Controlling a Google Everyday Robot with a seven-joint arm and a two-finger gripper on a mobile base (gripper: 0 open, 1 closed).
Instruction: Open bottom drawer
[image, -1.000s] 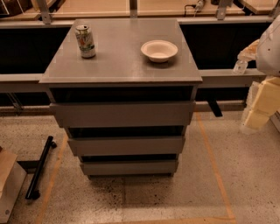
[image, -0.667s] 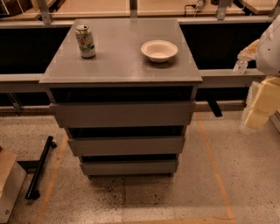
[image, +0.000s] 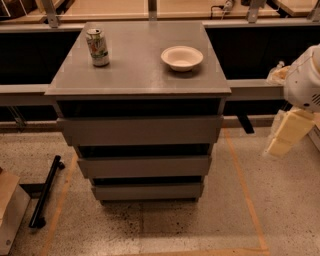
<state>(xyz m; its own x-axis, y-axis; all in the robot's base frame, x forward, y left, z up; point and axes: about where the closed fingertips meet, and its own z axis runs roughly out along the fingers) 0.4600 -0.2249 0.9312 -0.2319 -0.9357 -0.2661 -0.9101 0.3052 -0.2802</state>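
The grey cabinet stands in the middle of the camera view with three flat, handleless drawer fronts. The bottom drawer is the lowest and narrowest-looking front, just above the floor. Its inside does not show. My gripper hangs from the white arm at the right edge. It is well to the right of the cabinet, higher than the top drawer, and touches nothing.
A drink can and a white bowl stand on the cabinet top. A black bar and a cardboard box lie on the floor at the left. Orange tape lines mark the speckled floor around the cabinet.
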